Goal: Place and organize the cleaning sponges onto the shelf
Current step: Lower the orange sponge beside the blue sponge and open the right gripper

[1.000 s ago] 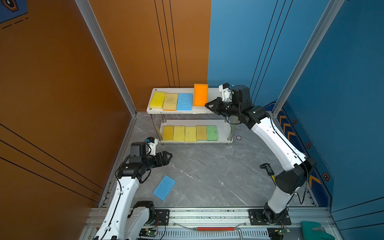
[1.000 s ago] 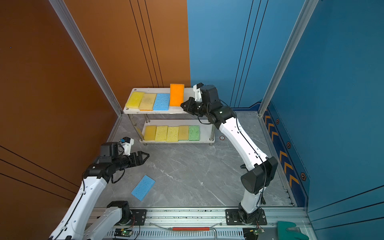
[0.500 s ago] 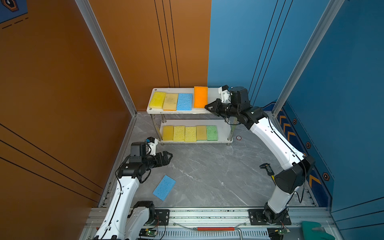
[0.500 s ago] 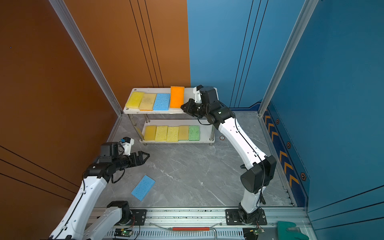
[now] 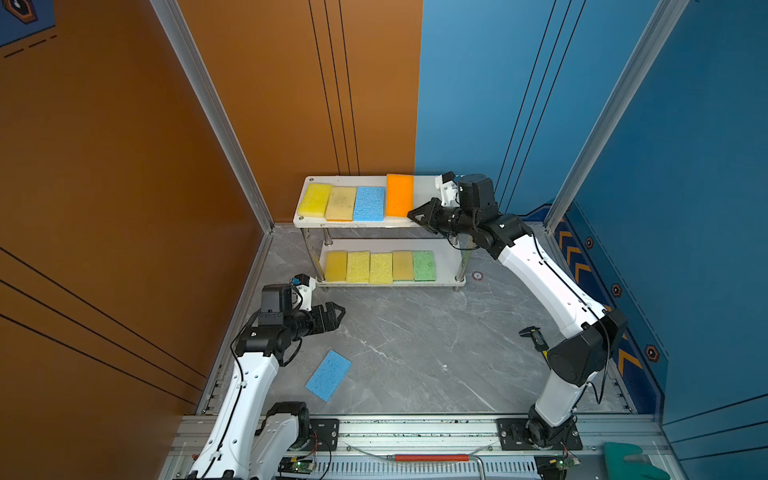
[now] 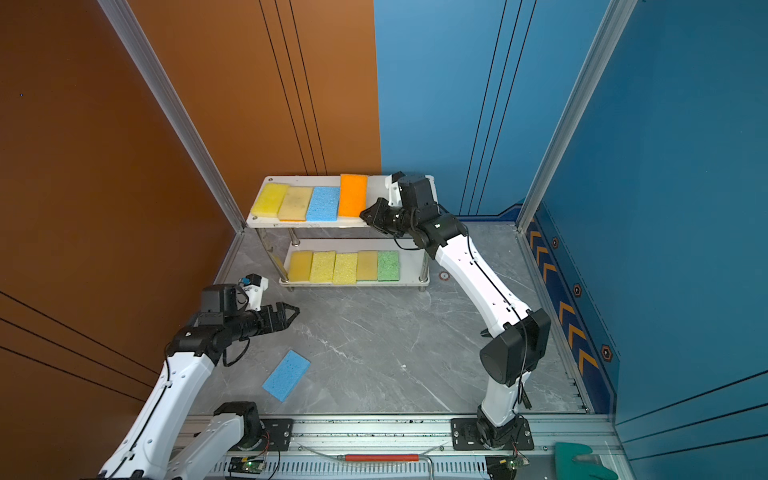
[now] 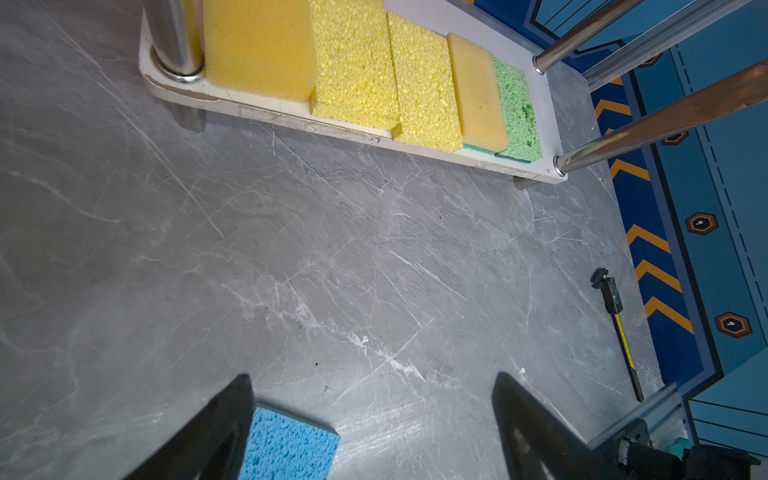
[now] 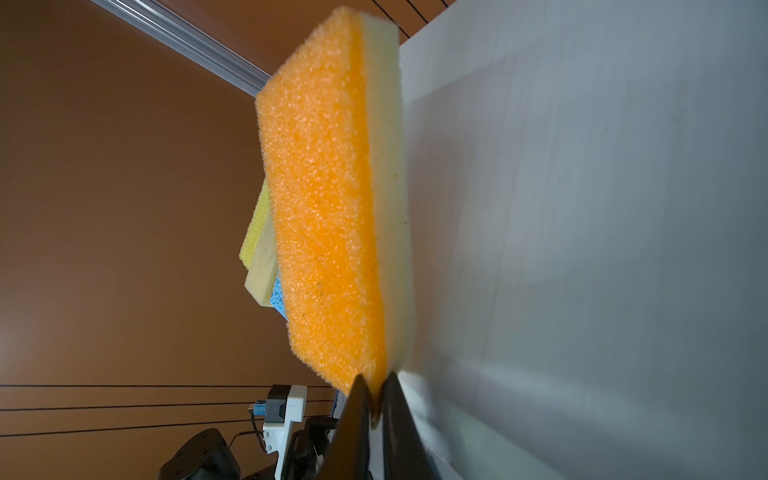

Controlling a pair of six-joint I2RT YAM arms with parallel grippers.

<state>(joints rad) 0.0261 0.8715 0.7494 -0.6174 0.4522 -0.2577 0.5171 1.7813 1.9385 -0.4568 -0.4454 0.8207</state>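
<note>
Right hand (image 8: 376, 377) pinching orange sponge (image 8: 324, 208) corner on shelf (image 8: 582, 208), left hand (image 7: 372, 376) spread

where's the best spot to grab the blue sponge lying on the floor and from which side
Probably grip the flat rectangular blue foam sponge across its two long edges, coming straight down from above. It lies flat on the grey marbled floor, so only the thin sides offer purchase. The left gripper, jaws open, is nearest.

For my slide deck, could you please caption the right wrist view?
The right arm's jaws pinch a corner of the orange sponge on the white shelf.
</note>
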